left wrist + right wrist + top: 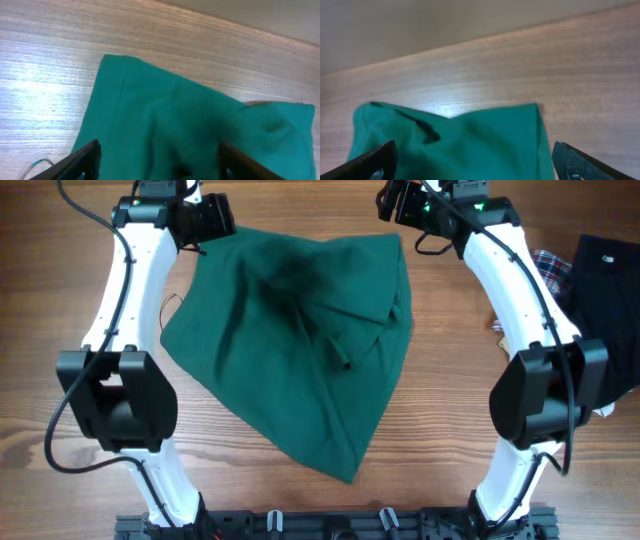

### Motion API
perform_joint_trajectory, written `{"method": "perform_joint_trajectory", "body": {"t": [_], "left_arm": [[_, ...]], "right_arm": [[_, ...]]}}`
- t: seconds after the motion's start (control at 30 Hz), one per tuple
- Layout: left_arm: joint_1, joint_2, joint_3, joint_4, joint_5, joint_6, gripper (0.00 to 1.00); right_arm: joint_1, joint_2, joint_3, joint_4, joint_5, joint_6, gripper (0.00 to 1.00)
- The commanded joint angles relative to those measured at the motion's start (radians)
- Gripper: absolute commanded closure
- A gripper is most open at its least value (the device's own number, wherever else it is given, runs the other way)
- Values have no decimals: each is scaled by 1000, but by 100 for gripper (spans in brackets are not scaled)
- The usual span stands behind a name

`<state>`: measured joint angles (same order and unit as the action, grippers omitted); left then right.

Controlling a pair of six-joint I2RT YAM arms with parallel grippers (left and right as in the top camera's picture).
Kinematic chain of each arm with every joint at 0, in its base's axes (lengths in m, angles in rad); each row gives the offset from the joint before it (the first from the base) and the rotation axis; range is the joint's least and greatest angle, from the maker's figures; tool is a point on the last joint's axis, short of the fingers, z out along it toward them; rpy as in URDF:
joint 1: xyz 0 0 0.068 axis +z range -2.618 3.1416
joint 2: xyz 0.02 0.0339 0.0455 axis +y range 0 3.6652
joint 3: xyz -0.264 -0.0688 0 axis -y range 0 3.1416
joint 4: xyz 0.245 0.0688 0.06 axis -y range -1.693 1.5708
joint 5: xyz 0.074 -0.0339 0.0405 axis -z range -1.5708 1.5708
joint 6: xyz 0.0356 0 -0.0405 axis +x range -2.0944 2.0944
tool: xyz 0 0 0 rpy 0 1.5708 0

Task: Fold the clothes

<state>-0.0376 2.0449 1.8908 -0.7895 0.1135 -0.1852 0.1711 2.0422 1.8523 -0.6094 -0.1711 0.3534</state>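
You're looking at a plain dark green garment (290, 330), no print, on a brown wood-grain table (450, 420). There's a red, white and blue plaid cloth (553, 268), a black garment (612, 290), and white arms (128, 280) with black joints.

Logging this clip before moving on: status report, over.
Left gripper open, right gripper open, nothing held. Green garment rumpled on table, not yet folded. Plaid cloth and black garment off to right.

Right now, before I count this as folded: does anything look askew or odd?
The green garment lies skewed, a lopsided diamond rather than a neat rectangle, with a bunched ridge near its middle.
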Motion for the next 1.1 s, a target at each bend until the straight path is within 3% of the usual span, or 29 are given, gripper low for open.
{"method": "perform_joint_trajectory", "body": {"t": [0.0,0.17,0.23,0.33,0.4,0.5,0.67,0.83,1.07], "left_arm": [[29,-69,6,-95,-22,21,23],[80,-81,5,-389,-22,21,24],[100,-81,5,-483,-22,20,28],[126,-81,5,-554,-22,21,32],[143,-81,5,-563,-22,21,32],[165,-77,5,-557,-41,28,32],[175,-76,5,-551,-44,80,34],[175,-58,-8,-546,-44,103,34],[175,-19,-154,-528,-44,104,35]], "right_arm": [[-5,-118,12,-116,-59,-41,1],[18,-175,12,-509,-414,-151,1],[51,-175,-1,-654,-450,-173,1],[130,-175,-48,-737,-432,-207,0],[212,-175,-114,-719,-390,-180,1],[321,-175,-256,-589,-328,-18,0],[360,-175,-458,-403,-289,239,0],[383,-175,-489,-424,-344,222,0],[523,-175,-534,-497,-352,200,0]]}}
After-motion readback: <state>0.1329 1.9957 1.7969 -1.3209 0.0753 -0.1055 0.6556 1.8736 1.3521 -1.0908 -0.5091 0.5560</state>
